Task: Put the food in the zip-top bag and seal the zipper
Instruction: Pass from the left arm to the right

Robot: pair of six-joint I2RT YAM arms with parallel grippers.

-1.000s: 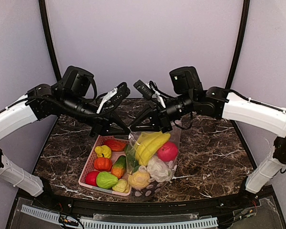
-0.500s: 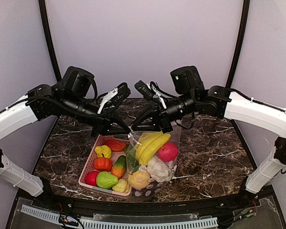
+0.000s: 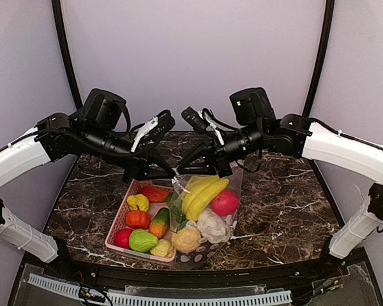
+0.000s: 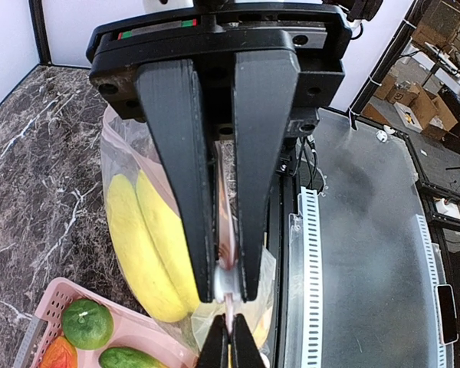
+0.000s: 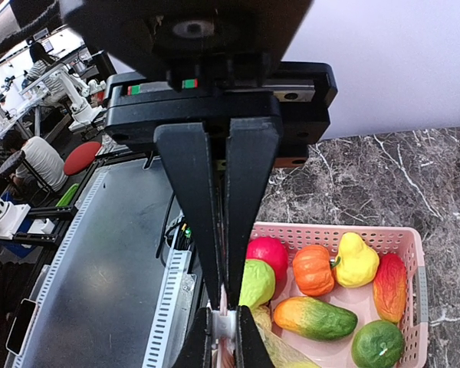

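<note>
Pink zipper is clamped between the closed jaws of the left gripper. The right gripper has its jaws shut on the same strip, and the two sets of jaws meet tip to tip. The zip-top bag stands directly below both sets of jaws, its base on the marble tabletop. Contents below the jaws, inside the bag: yellow banana, red fruit, white cauliflower, yellow-orange ball. The pink basket touches the bag on the left-gripper side of the jaws. It holds an orange pumpkin and a green piece, among others. Seal condition along the strip cannot be determined.
</note>
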